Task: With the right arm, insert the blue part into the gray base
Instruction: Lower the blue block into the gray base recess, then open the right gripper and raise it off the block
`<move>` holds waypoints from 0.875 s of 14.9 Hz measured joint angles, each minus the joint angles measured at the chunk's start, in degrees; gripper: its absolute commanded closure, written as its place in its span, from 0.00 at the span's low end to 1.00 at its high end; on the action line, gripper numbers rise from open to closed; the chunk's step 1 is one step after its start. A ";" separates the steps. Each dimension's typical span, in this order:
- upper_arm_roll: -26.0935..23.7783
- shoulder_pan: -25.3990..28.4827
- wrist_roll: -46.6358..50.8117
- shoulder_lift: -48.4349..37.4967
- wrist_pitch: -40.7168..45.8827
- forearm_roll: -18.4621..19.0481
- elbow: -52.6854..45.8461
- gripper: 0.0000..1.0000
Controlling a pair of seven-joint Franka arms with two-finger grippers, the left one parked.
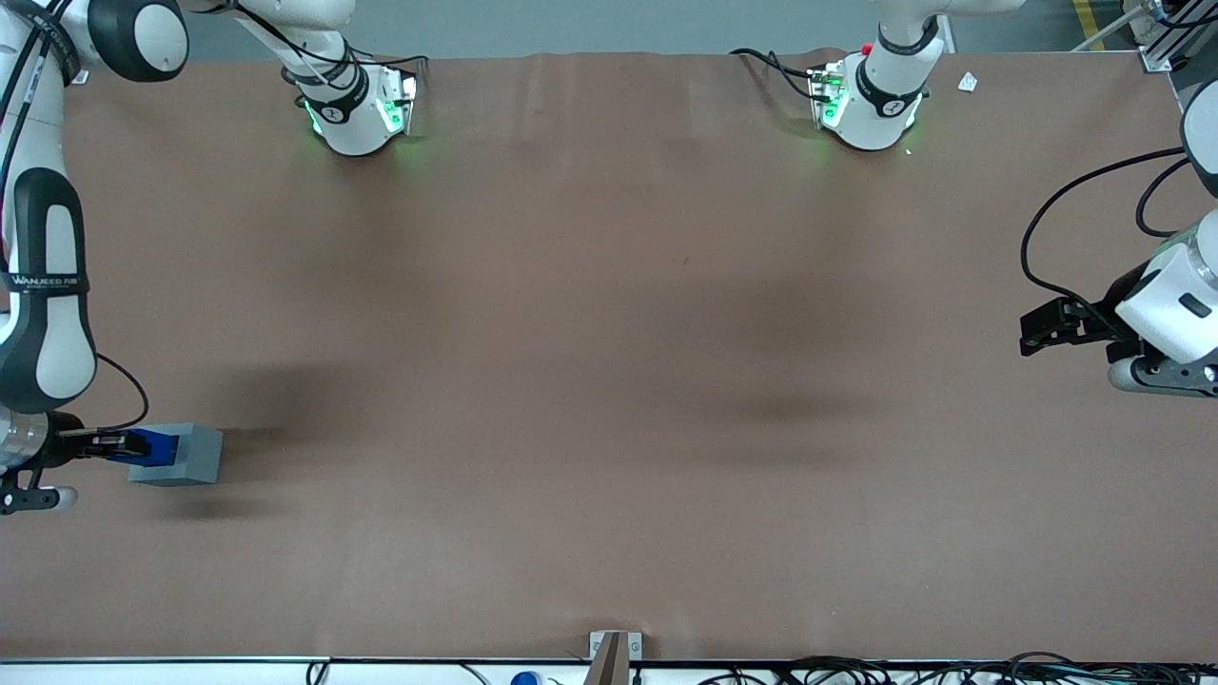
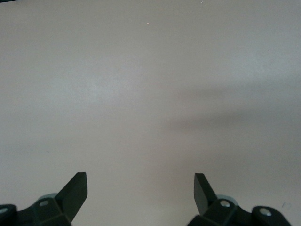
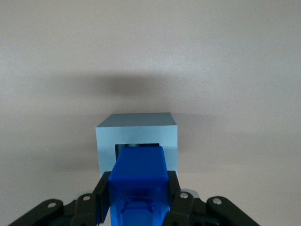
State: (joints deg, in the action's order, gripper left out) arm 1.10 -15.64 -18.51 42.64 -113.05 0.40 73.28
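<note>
At the front view's lower left, the right arm's black gripper (image 3: 137, 207), jaws clamped on the small bright-blue plastic block (image 3: 138, 181), aligns its nose with the square recess of the light-gray plastic cube (image 3: 137, 134) on the brown surface (image 1: 609, 381), evidently for insertion.

right arm (image 1: 48, 285) band lettering, illegible

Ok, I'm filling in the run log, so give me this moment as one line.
gripper: shut on blue part | blue part: tip at gray base recess, not seated | gray base: on table, working arm's end
</note>
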 measured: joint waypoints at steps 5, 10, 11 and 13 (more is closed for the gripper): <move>-0.53 0.31 1.22 0.26 0.15 -0.03 1.35 1.00; -0.59 0.39 1.24 0.25 0.14 -0.04 1.38 0.00; -0.61 0.38 1.28 0.26 0.14 -0.08 1.43 0.00; -0.60 0.20 1.31 0.26 0.13 -0.09 1.45 0.00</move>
State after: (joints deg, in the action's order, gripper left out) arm 0.50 -15.44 -17.19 42.91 -112.92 0.32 74.73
